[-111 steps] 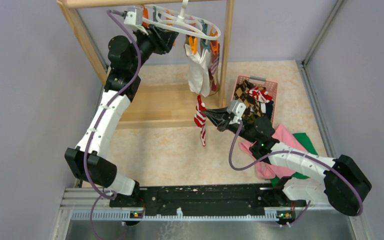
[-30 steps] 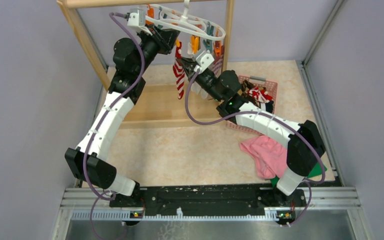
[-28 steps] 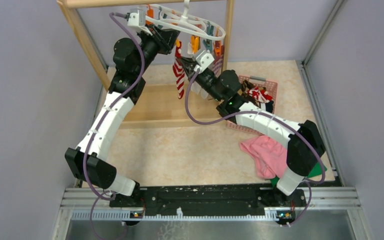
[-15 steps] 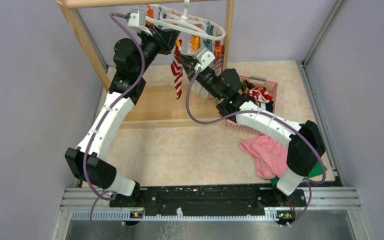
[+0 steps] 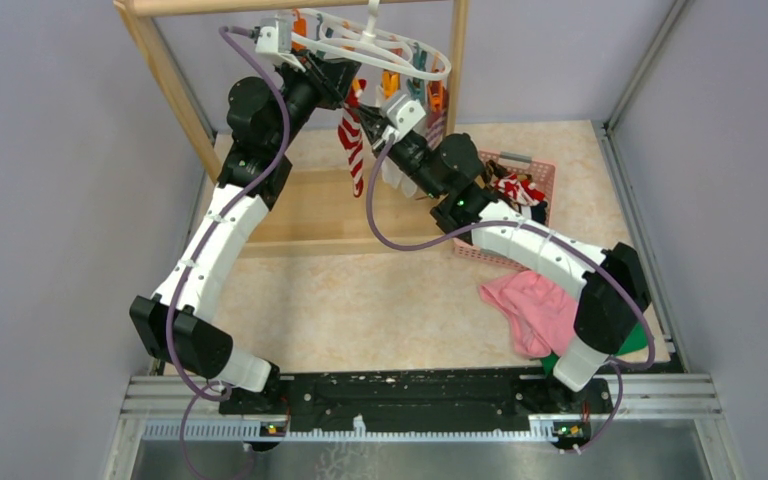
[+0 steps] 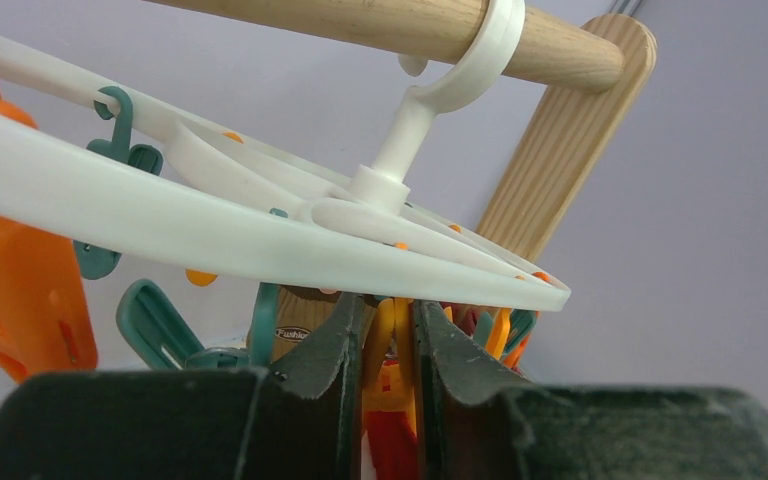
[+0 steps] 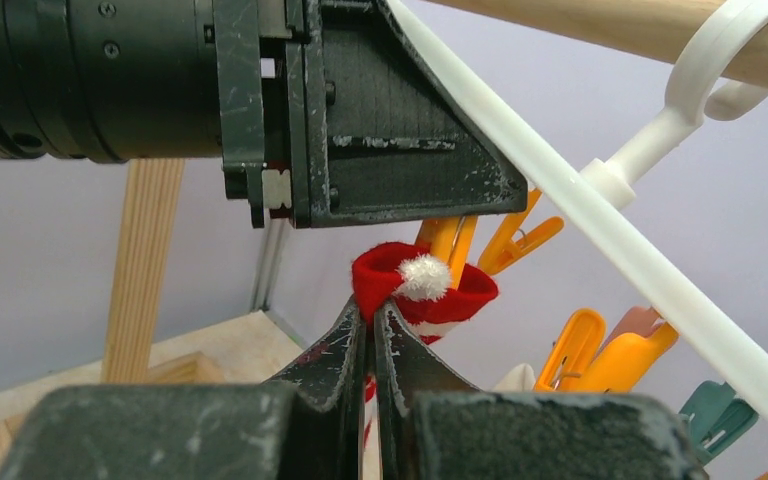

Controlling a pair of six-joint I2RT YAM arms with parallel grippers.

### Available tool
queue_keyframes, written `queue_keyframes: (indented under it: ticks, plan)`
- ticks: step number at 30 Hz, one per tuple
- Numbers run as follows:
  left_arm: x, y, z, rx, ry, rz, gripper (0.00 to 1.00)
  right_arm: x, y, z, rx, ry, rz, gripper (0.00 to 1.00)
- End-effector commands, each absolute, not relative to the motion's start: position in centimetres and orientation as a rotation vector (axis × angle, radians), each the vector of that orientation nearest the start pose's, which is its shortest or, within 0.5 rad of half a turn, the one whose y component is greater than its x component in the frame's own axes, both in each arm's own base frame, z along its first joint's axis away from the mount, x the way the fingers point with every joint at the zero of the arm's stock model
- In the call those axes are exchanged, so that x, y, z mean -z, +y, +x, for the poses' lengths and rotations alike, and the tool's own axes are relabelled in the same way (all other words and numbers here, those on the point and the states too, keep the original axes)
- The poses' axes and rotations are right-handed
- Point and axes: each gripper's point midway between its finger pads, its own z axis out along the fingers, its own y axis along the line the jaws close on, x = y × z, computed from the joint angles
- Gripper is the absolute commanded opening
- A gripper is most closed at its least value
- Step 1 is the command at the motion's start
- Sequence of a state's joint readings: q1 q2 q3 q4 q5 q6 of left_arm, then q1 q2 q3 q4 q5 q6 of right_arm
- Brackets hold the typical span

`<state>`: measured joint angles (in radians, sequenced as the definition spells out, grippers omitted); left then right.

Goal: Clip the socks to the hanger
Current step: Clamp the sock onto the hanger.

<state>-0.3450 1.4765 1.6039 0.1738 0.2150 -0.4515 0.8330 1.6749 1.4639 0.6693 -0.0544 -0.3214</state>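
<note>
The white oval hanger [image 5: 415, 52] hangs by its hook from the wooden bar, and it shows in the left wrist view [image 6: 210, 225] and the right wrist view [image 7: 600, 215]. My left gripper [image 5: 348, 85] [image 6: 388, 305] is shut on an orange clip [image 6: 390, 345] under the ring. My right gripper [image 5: 365, 112] [image 7: 370, 305] is shut on the red-white striped sock [image 5: 348, 145]. It holds the sock's red cuff [image 7: 420, 285] just under that orange clip [image 7: 447, 240]. The rest of the sock dangles below. A white sock [image 5: 390, 175] hangs from another clip, partly behind my right arm.
Several more orange and teal clips [image 7: 585, 350] hang round the ring. The wooden frame rack [image 5: 175, 85] stands at the back left with its base board [image 5: 310, 215]. A pink basket [image 5: 535, 165] holds more socks at the right. A pink cloth [image 5: 535, 305] and a green cloth [image 5: 640, 340] lie at the front right.
My right gripper has carried the striped sock from the basket up and left to the hanger. Over the last second it has edged higher toward the clip in my left gripper.
</note>
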Motion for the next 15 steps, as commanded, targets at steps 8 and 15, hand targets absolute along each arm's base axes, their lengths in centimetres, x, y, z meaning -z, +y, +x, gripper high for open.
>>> queue_keyframes:
  ticks: [8, 15]
  plan:
    - [-52.2, -21.1, 41.2, 0.845, 1.261, 0.114, 0.00, -48.0, 37.2, 36.4, -0.355, 0.920, -0.621, 0.00]
    - [-52.0, -21.2, 41.2, 0.849, 1.266, 0.112, 0.00, -49.3, 37.1, 36.0, -0.353, 0.873, -0.613, 0.00]
